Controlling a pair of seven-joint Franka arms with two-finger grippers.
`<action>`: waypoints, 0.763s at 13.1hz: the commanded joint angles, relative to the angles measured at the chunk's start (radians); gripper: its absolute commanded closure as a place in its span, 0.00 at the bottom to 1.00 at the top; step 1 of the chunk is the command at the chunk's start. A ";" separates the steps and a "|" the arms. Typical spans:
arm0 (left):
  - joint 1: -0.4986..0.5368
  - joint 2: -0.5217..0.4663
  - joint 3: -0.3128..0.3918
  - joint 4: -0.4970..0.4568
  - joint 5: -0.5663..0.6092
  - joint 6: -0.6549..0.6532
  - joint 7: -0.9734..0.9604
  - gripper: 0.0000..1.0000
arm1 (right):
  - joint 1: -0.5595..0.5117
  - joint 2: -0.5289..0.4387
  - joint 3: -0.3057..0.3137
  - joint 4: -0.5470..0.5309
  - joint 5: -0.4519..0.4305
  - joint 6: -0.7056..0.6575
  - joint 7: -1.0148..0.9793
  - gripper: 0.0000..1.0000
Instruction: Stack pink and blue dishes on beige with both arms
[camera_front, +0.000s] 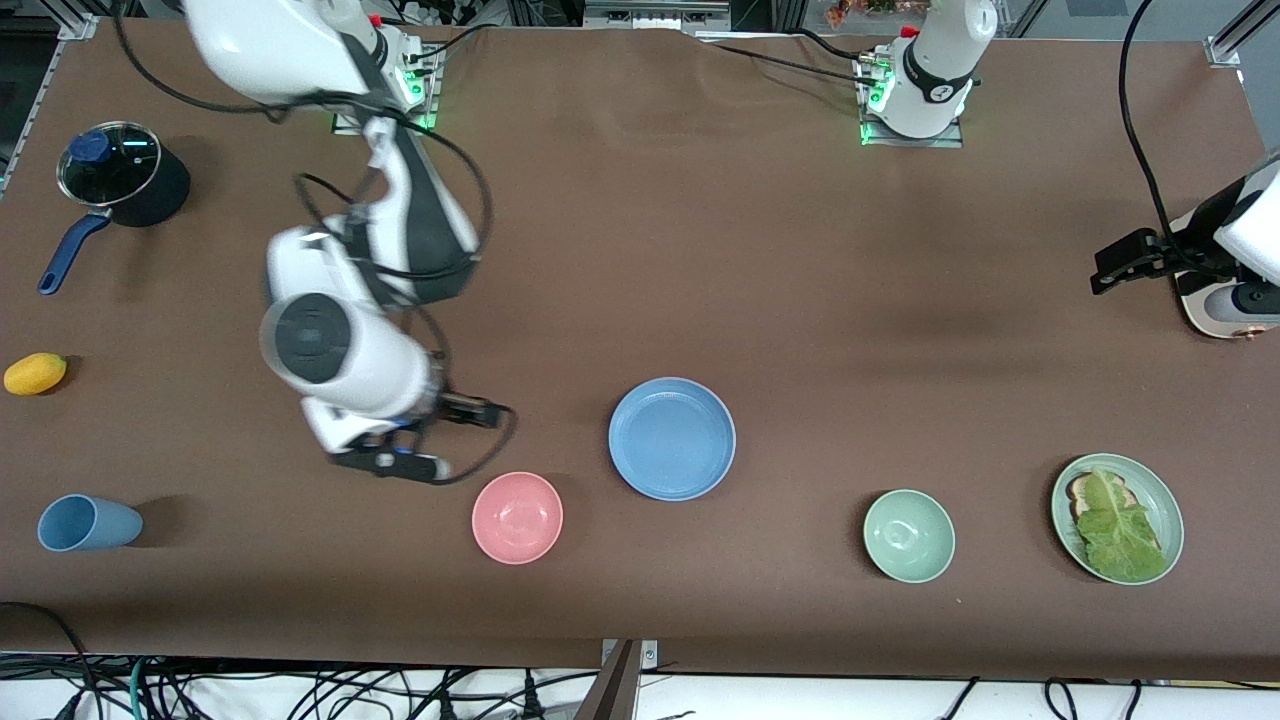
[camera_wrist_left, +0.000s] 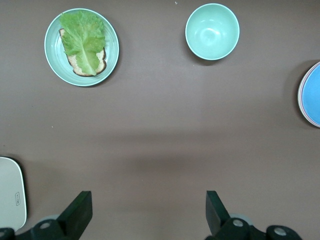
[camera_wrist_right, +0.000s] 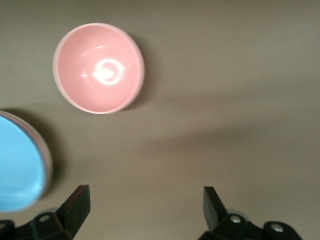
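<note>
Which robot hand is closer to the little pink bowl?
The right one. The right gripper is right beside the pink bowl, fingers open, holding nothing. The left gripper waits at the left arm's end of the table.

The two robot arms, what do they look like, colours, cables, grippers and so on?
Both are white jointed arms with black bands at the joints and trailing black cables. The right arm ends in a rounded white wrist with a dark grey disc. Green lights glow at both bases. The left gripper and right gripper have black angular two-finger tips.
</note>
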 joint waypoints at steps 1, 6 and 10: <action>0.001 0.006 0.001 0.018 -0.029 -0.004 0.020 0.00 | -0.059 -0.227 -0.023 -0.228 0.041 -0.044 -0.148 0.00; -0.001 0.006 0.001 0.017 -0.027 -0.004 0.020 0.00 | -0.130 -0.430 -0.027 -0.238 -0.037 -0.261 -0.158 0.00; -0.007 0.006 0.001 0.018 -0.027 -0.004 0.020 0.00 | -0.311 -0.533 0.177 -0.314 -0.150 -0.282 -0.209 0.00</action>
